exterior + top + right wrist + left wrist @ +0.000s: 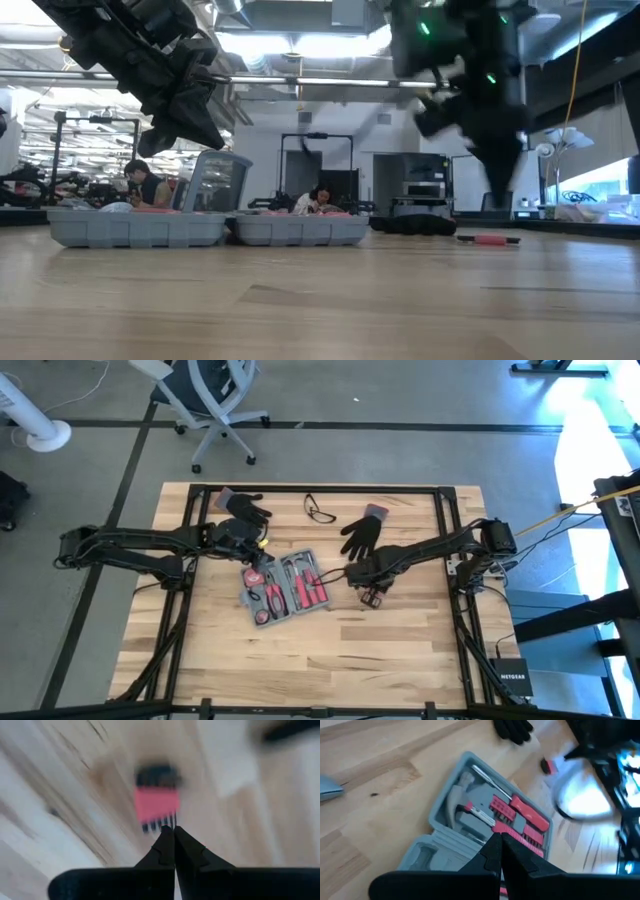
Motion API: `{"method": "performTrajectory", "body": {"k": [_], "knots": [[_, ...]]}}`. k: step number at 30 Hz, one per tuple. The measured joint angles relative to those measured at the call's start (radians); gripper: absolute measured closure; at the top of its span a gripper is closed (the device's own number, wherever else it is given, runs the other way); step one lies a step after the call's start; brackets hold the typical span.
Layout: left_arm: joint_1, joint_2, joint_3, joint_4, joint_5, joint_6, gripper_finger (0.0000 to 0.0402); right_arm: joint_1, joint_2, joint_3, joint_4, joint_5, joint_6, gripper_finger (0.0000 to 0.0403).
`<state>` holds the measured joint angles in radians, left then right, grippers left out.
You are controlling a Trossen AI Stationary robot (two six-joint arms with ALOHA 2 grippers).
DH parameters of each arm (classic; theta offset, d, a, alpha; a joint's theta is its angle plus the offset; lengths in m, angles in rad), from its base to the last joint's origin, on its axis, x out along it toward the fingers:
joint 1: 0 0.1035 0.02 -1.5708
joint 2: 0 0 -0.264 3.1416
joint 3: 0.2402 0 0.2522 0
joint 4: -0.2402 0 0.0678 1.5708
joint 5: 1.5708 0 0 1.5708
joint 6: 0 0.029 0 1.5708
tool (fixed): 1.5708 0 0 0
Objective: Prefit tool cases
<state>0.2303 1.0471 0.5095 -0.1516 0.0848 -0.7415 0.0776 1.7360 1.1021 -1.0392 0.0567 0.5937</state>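
The blue-grey tool case point(285, 588) lies open on the wooden table, both halves flat, with a hammer and red-handled tools in its recesses point(485, 810). In the low view its two halves point(200, 228) stand side by side. My left gripper point(499, 837) hangs shut above the case's left end point(258, 552), with nothing between its fingers. My right gripper point(497, 175) points down, shut, just right of the case point(372, 595). Below it a small red and black bit holder point(156, 802) lies on the table point(490, 240), clear of the fingertips.
Two black gloves point(245, 508) point(362, 532) and a pair of glasses point(320, 510) lie on the far part of the table. Bare wood stretches along the near side. People sit in the room beyond the table point(140, 185).
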Motion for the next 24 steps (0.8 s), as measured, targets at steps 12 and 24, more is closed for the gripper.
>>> {"method": "performTrajectory", "body": {"k": [12, 24], "knots": [[-0.065, 0.259, 0.165, 0.038, -0.029, 0.342, 0.0401, 0.0, -0.52, -0.347, 0.193, -0.105, 0.496, 0.0403], [-0.066, 0.849, 0.647, 0.049, 0.039, 0.586, 0.0401, 0.0, -0.633, -0.52, 0.392, -0.177, 0.818, 0.0403]]}}
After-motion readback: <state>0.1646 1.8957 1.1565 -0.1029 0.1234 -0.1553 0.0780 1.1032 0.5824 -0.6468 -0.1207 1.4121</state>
